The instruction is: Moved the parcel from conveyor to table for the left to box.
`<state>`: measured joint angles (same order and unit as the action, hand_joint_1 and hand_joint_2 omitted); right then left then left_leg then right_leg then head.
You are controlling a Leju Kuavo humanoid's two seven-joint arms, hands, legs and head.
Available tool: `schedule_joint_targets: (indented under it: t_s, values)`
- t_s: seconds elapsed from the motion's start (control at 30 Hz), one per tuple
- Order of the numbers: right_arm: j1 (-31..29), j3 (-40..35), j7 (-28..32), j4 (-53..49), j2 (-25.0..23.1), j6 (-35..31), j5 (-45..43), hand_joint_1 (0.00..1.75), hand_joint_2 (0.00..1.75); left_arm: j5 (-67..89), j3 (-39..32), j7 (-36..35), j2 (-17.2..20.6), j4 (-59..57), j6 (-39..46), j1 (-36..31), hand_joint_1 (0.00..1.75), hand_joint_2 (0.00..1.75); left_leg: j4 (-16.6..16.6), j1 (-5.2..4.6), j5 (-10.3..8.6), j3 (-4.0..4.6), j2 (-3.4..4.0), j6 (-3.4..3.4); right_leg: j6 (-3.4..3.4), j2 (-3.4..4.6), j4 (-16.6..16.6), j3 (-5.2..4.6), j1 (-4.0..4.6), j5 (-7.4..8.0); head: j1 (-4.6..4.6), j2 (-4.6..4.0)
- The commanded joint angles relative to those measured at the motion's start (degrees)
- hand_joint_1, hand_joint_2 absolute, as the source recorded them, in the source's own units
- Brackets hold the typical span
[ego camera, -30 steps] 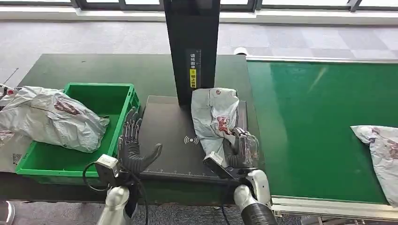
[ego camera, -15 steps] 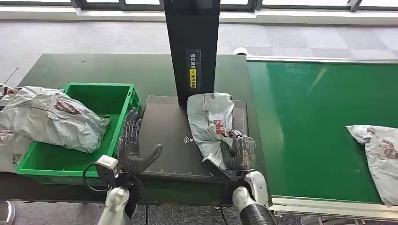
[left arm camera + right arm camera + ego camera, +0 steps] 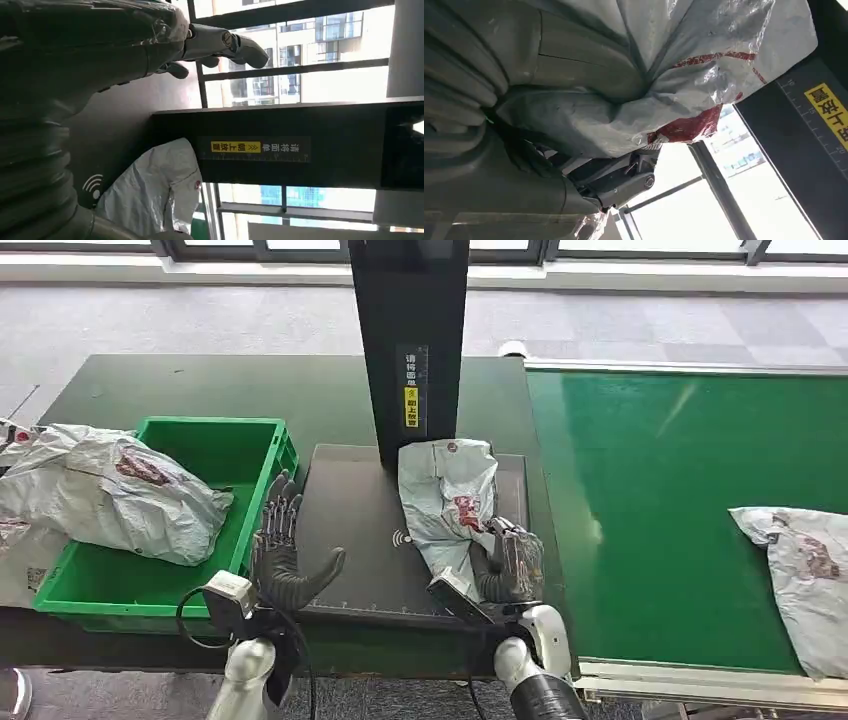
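Note:
A crumpled grey plastic parcel [image 3: 448, 495] with red print lies on the dark scanner pad [image 3: 350, 510], against the black post. My right hand [image 3: 505, 562] grips its near right edge; the right wrist view has the parcel [image 3: 704, 60] pressed between thumb and fingers. To the left, my left hand [image 3: 283, 552] hovers over the pad's left edge with its fingers spread and nothing in them. The left wrist view looks past the left hand [image 3: 100, 45] to the parcel [image 3: 155, 195]. The green box [image 3: 215, 450] stands left of the pad, with another grey parcel [image 3: 110, 490] draped over its left side.
The black scanner post [image 3: 410, 340] rises from the back of the pad. The green conveyor [image 3: 680, 500] runs on the right, carrying another grey parcel [image 3: 800, 570] near its right edge. A dark table [image 3: 200, 385] lies under the box and pad.
My right hand has drawn the parcel slightly left on the pad. The parcel on the conveyor has drifted left. My left hand has not moved.

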<state>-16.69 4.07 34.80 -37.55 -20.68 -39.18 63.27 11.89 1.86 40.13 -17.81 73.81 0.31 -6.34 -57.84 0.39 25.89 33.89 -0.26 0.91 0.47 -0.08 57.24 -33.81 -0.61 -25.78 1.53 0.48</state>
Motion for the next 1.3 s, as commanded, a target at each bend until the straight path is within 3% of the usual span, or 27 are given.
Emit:
schedule_joint_targets:
  t_s: [0.03, 0.1, 0.13, 0.2, 0.27, 0.33, 0.37, 1.2, 1.3]
  values:
    - [-0.92, -25.39, 5.20, 3.23, 6.56, 39.41, -27.11, 1.75, 1.75, 0.70, 2.57, -0.13, 1.78, -7.53, -1.56, -4.72, 0.00, 1.75, 0.14, 0.02, -0.06, -0.12, -0.04, -0.02, -0.02, -0.06, -0.15, 0.15, 0.03, 0.05, 0.00, 0.00]
    - [-1.63, -26.21, 5.20, 4.43, 6.79, 38.58, -28.35, 1.75, 1.75, 0.60, 2.62, -0.13, 1.90, -7.46, -1.37, -4.60, 0.00, 1.75, 0.17, 0.00, -0.07, -0.14, -0.03, -0.02, -0.02, -0.05, -0.17, 0.14, 0.01, 0.05, 0.00, 0.00]
    - [-2.16, -26.08, 5.20, 4.80, 6.66, 39.02, -29.16, 1.59, 1.75, 0.58, 2.59, -0.13, 2.00, -7.21, -1.25, -4.30, 0.00, 1.75, 0.17, 0.01, -0.02, -0.21, 0.16, 0.01, -0.04, 0.13, -0.17, 0.12, 0.03, 0.06, 0.00, 0.00]
    - [-2.41, -27.04, 5.20, 4.56, 6.98, 40.12, -31.39, 0.73, 1.75, 0.69, 2.53, -0.13, 2.00, -6.92, -1.03, -3.88, 0.00, 1.75, 0.12, -0.02, 0.00, -0.14, 0.18, 0.05, -0.06, 0.19, -0.09, 0.00, 0.00, 0.04, 0.00, 0.00]
    - [-2.57, -27.23, 5.20, 4.89, 6.99, 39.82, -31.64, 0.51, 1.75, 0.65, 2.43, -0.13, 2.01, -6.63, -0.90, -3.61, 0.00, 1.75, 0.17, 0.01, -0.01, -0.21, 0.03, 0.01, -0.05, 0.01, -0.19, 0.17, 0.05, 0.03, 0.00, 0.00]
    - [-3.06, -27.55, 5.20, 5.85, 6.86, 38.96, -32.11, 0.05, 1.75, 0.67, 2.29, -0.13, 2.05, -6.07, -0.73, -3.05, 0.00, 1.75, 0.14, 0.00, 0.00, -0.18, 0.11, -0.01, -0.04, 0.08, -0.17, 0.14, 0.03, 0.06, 0.00, 0.00]
    - [-3.41, -27.88, 5.20, 6.57, 6.84, 37.87, -32.71, 0.00, 1.75, 0.84, 2.20, -0.13, 2.00, -5.84, -0.82, -2.86, 0.00, 1.75, 0.08, -0.01, 0.03, -0.13, 0.21, 0.01, -0.06, 0.19, -0.09, 0.05, 0.01, 0.04, 0.00, 0.00]
    - [-4.55, -26.64, 5.20, 8.27, 6.54, 33.34, -33.40, 0.00, 1.75, 1.81, 1.04, -0.13, 1.44, -5.05, -1.11, -2.18, 0.00, 1.75, 0.06, -0.01, 0.03, -0.07, 0.17, 0.03, -0.06, 0.18, -0.06, 0.01, 0.00, 0.03, 0.00, 0.00]
    - [-4.24, -24.02, 5.20, 6.76, 6.07, 24.77, -31.60, 0.00, 1.75, 2.34, 0.27, -0.13, 1.16, -4.36, -0.91, -1.50, 0.00, 1.75, 0.13, -0.03, 0.02, -0.14, 0.17, 0.02, -0.07, 0.17, -0.11, 0.06, -0.02, 0.04, 0.00, 0.00]
